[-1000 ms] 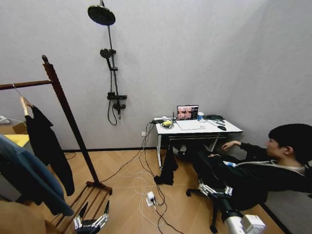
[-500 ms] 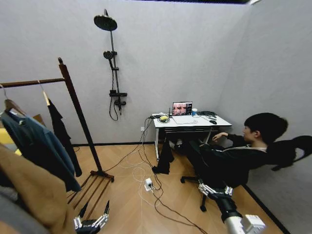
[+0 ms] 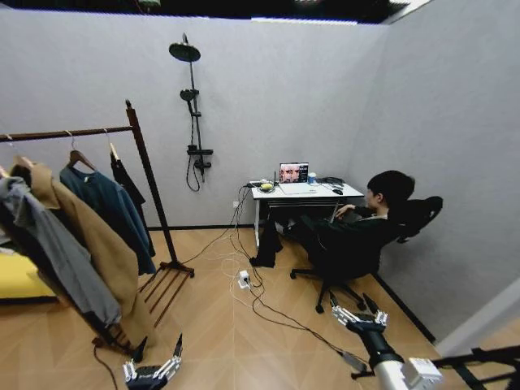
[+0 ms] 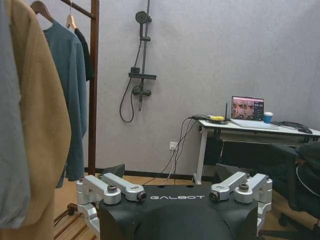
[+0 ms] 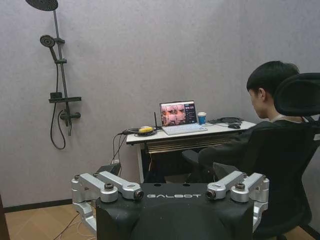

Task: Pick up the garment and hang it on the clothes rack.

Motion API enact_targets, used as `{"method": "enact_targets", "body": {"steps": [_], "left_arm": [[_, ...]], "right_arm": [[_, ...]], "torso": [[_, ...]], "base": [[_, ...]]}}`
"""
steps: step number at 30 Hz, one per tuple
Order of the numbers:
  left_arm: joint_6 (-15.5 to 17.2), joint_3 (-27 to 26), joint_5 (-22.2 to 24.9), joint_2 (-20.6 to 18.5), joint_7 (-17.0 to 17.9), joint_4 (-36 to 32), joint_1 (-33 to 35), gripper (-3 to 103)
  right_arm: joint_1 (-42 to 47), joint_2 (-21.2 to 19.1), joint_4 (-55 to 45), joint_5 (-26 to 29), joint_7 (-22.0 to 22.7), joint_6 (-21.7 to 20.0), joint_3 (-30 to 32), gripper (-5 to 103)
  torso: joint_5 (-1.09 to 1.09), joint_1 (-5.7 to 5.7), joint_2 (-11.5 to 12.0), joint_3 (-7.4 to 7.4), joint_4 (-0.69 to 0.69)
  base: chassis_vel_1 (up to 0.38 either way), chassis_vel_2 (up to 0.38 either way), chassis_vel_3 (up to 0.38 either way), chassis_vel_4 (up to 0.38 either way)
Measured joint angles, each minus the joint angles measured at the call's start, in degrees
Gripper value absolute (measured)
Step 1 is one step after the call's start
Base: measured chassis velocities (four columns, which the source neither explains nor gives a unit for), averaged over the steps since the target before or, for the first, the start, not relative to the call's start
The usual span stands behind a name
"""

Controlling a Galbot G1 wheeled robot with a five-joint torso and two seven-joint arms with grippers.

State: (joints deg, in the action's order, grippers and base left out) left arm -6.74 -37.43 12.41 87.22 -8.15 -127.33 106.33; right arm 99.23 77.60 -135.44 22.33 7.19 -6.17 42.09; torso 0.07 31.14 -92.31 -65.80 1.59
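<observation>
The garment, a teal-blue long-sleeved shirt on a wooden hanger, hangs from the bar of the clothes rack, between a tan coat and a black T-shirt. In the left wrist view the garment hangs beside the rack's dark post. My left gripper is held low over the floor in front of the rack's base, open and holding nothing; its wrist view shows the gripper spread wide. Low on the right, my right gripper is open too, and in its own view the right gripper points at the desk.
A grey jacket and tan coat fill the rack's near end. A black shower rail is on the back wall. A desk with a laptop, a seated person, floor cables and a yellow piece of furniture stand around.
The whole picture has shifted: the camera has drawn back and turned, so the rack, clothes and desk look smaller and farther. Both grippers keep their places in the picture, still open.
</observation>
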Motion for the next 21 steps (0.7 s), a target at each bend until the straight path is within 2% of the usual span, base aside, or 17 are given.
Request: {"method": "enact_targets", "body": {"steps": [3,5,7,10,11,15,16,17,18,19,21], "left_arm": [[0.00,-0.03,0.00,-0.01,0.03,0.01,-0.01,100],[0.00,0.03,0.00,0.00,-0.02,0.00,0.00,100],[0.00,0.00,0.00,0.00,0.02,0.01,-0.01,100],[0.00,0.01,0.00,0.01,0.03,0.01,0.00,100],[0.00,0.03,0.00,0.00,-0.02,0.00,0.00,100],[0.00,-0.03,0.00,-0.01,0.03,0.01,-0.01,100],[0.00,0.02,0.00,0.00,0.01,0.01,0.00,100],[0.00,0.01,0.00,0.01,0.00,0.00,0.00,100],[0.00,0.01,0.00,0.01,0.00,0.00,0.00,100],[0.00,-0.01,0.00,0.00,0.03,0.01,0.00,100],[0.00,0.00,0.00,0.00,0.03,0.01,0.01,100]], "right_arm": [[-0.01,0.00,0.00,0.00,0.00,0.00,-0.02,100],[0.00,0.00,0.00,0.00,0.00,0.00,0.00,100],[0.00,0.00,0.00,0.00,0.00,0.00,0.00,100],[0.00,0.00,0.00,0.00,0.00,0.00,0.01,100],[0.00,0.00,0.00,0.00,0.00,0.00,0.00,100],[0.00,0.00,0.00,0.00,0.00,0.00,-0.01,100],[0.01,0.00,0.00,0.00,0.00,0.00,0.00,100],[0.04,0.00,0.00,0.00,0.00,0.00,0.00,100],[0.04,0.00,0.00,0.00,0.00,0.00,0.00,100],[0.01,0.00,-0.01,0.00,-0.01,0.00,-0.01,100],[0.02,0.00,-0.01,0.00,-0.01,0.00,-0.01,100]], "torso": [[-0.09,0.05,0.05,-0.03,-0.03],[-0.04,0.00,0.00,0.01,0.01],[-0.04,0.00,0.02,-0.01,-0.01],[-0.11,0.03,0.03,-0.01,-0.02],[-0.03,0.00,0.01,0.00,0.01],[-0.13,0.03,0.03,-0.02,-0.02],[-0.02,-0.03,-0.01,0.01,0.01],[-0.01,-0.04,-0.04,0.02,0.01],[-0.01,-0.04,-0.04,0.02,0.01],[-0.13,-0.02,0.00,0.00,-0.04],[-0.07,-0.03,-0.01,0.01,0.00]], "base": [[0.374,-0.365,-0.368,0.367],[0.350,-0.353,-0.355,0.338],[0.350,-0.320,-0.363,0.347],[0.361,-0.371,-0.341,0.361],[0.353,-0.339,-0.313,0.348],[0.325,-0.357,-0.323,0.337],[0.303,-0.284,-0.301,0.247],[0.303,-0.200,-0.295,0.247],[0.303,-0.200,-0.295,0.247],[0.173,-0.031,-0.238,0.244],[0.094,-0.031,-0.118,0.136]]}}
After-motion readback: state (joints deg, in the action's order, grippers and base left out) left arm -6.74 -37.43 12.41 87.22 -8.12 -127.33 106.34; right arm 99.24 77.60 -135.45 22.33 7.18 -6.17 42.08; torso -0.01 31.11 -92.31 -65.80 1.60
